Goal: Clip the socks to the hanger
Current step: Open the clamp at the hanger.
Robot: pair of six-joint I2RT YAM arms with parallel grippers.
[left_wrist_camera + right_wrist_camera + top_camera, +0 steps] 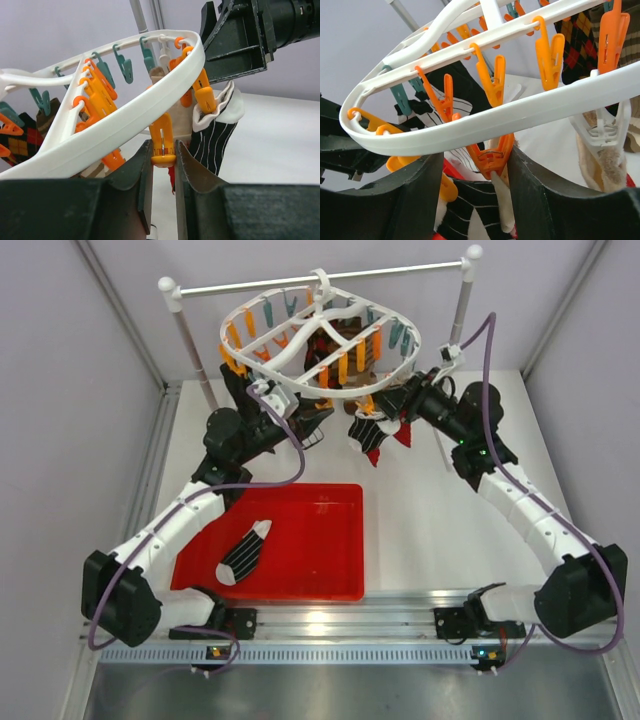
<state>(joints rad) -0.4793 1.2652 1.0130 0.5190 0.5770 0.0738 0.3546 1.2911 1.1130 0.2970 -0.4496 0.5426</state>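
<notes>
White table point(430, 530) and grey walls frame your workspace, with the hanger point(530, 107) hooked on a white rod point(400, 266) at the far end and both arms reaching up to its near rim. Your left end effector point(163, 165) has its fingers drawn in on either side of a near orange clip point(162, 145) and appears to be pinching its lower end. Your right end effector point(477, 175) has its fingers apart, flanking a loaded orange clip point(492, 155) whose mouth holds the white cuff of a hung striped sock point(215, 140), limp below the rim. Other socks point(575, 45) hang further round the frame. A loose striped sock point(245, 552), black with a white toe, lies flat in the red tray point(340, 570), well apart from both arms. Expect it to be light, soft and floppy. Take it at the cuff, pinching both layers, so the toe dangles and the edge presents to a clip. The clips look stiff and springy. The hanger hangs free, so it will likely swing or tilt when pushed; steady it with one arm while the other feeds.
</notes>
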